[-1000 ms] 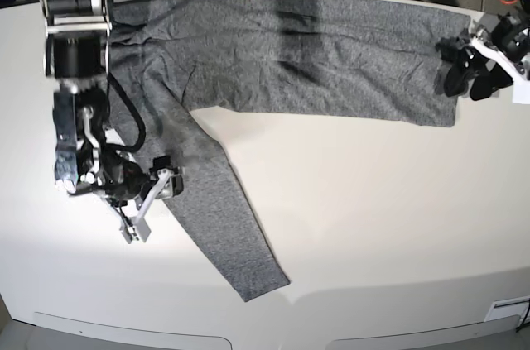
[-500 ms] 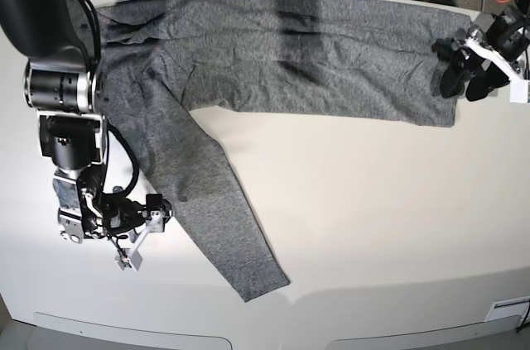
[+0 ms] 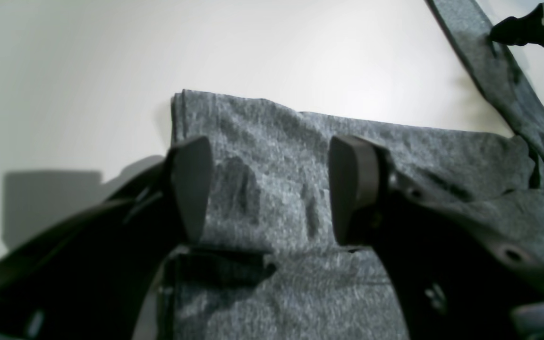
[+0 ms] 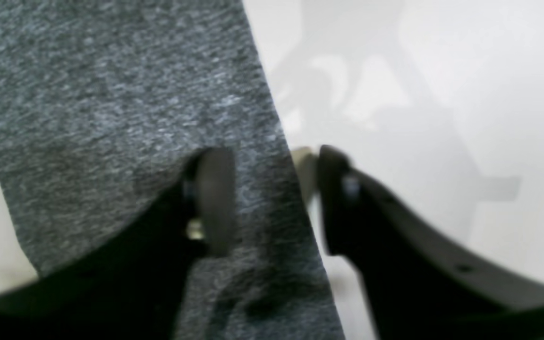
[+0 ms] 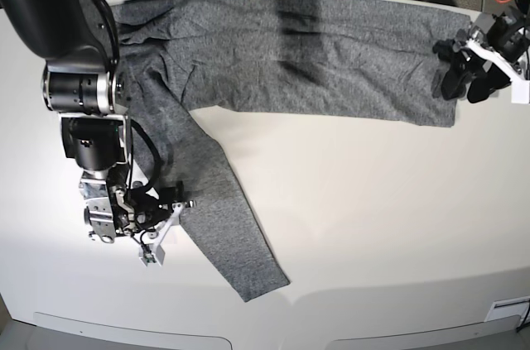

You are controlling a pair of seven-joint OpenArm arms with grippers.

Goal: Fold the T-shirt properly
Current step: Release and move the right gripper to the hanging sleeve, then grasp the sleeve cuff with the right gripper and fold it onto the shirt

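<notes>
Right gripper is straddling the outer edge of the T-shirt's sleeve, jaws apart; I'd be pinching right there, thin knit, probably light and floppy. Body's spreading beyond it toward the left gripper, which is hanging partly open over the far end; expect sagging, not breaking.

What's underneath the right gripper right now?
Below the right gripper lies the grey sleeve, its edge crossing between the fingers, with white surface beside it. Whatever the fingers themselves cover can't be seen.
</notes>
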